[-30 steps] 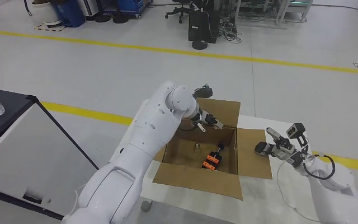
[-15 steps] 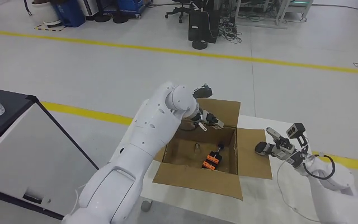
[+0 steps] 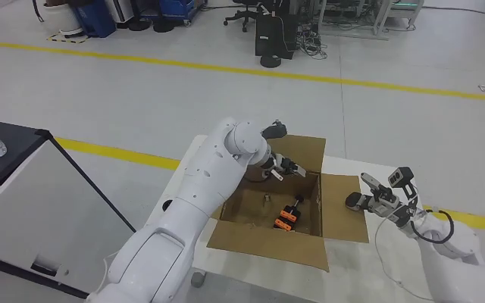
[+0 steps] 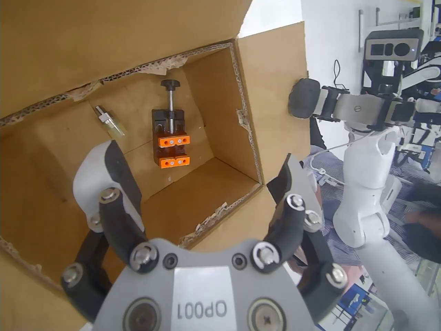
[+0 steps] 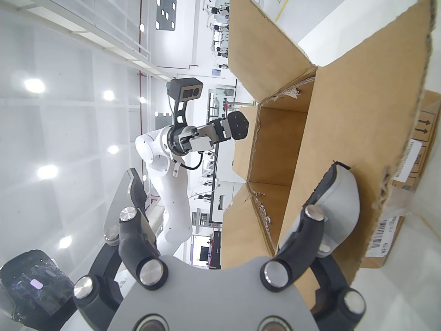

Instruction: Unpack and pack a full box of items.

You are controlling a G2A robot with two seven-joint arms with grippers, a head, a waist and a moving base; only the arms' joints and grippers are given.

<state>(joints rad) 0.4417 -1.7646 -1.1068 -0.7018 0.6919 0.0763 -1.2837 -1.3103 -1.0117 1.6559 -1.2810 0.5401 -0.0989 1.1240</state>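
Observation:
An open cardboard box point(image 3: 269, 241) stands on the white table, flaps spread. On its floor lie a small black vise with orange jaw blocks point(image 3: 286, 216) point(image 4: 171, 138) and a little clear bottle with a metal top point(image 3: 266, 199) point(image 4: 109, 123). My left gripper point(image 3: 286, 168) point(image 4: 200, 170) hangs open and empty over the box's far part, above the items. My right gripper point(image 3: 358, 192) point(image 5: 234, 187) stands open and empty beside the box's right flap point(image 5: 365, 129), one finger point(image 5: 339, 191) against the cardboard.
The box takes up part of the white table point(image 3: 379, 273). A white cabinet point(image 3: 30, 197) with a black top stands at the left beside the table. Yellow lines cross the grey floor point(image 3: 151, 83) behind.
The left gripper has dropped slightly and shifted a little toward the box's interior. The right arm has kept still.

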